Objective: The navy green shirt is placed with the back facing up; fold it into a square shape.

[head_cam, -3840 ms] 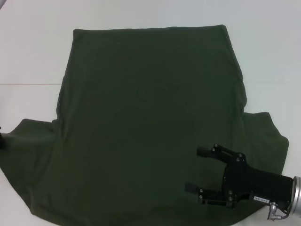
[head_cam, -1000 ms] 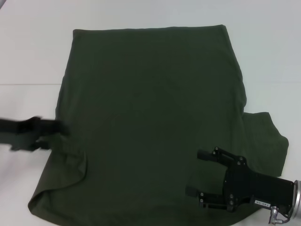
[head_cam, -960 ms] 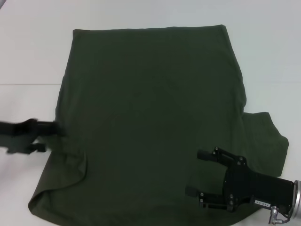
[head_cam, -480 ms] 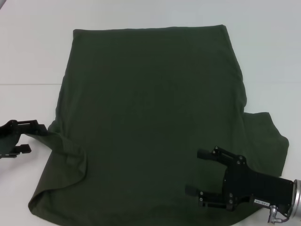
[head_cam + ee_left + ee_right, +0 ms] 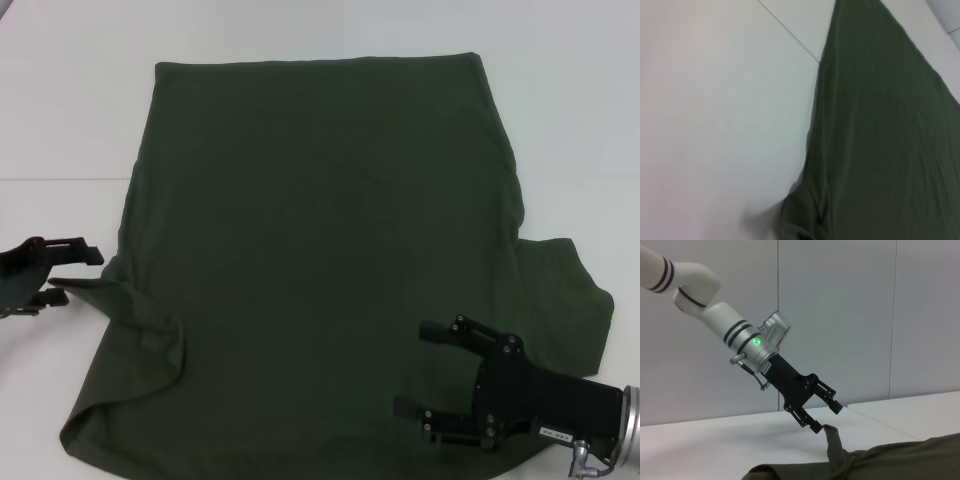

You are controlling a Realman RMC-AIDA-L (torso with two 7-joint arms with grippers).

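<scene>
The navy green shirt [image 5: 320,200] lies flat on the white table, hem at the far side. Its left sleeve is folded in over the body, leaving a curled flap [image 5: 150,345] and a thin tip of cloth pointing left. My left gripper [image 5: 78,277] is open at that tip, just off the shirt's left edge. The right wrist view shows the left gripper [image 5: 826,416] with its jaws apart and a raised peak of cloth [image 5: 832,435] beside the lower finger. My right gripper [image 5: 412,365] hovers open over the shirt's near right part. The left wrist view shows only the shirt's edge [image 5: 880,125].
The right sleeve [image 5: 565,290] lies spread out toward the table's right side. Bare white table [image 5: 60,120] surrounds the shirt, with a thin seam line [image 5: 50,179] running across on the left.
The left sleeve, spread out 3.8 s ago, now lies folded over the body. My left gripper has opened and drawn back leftward off the shirt. The right gripper has barely moved.
</scene>
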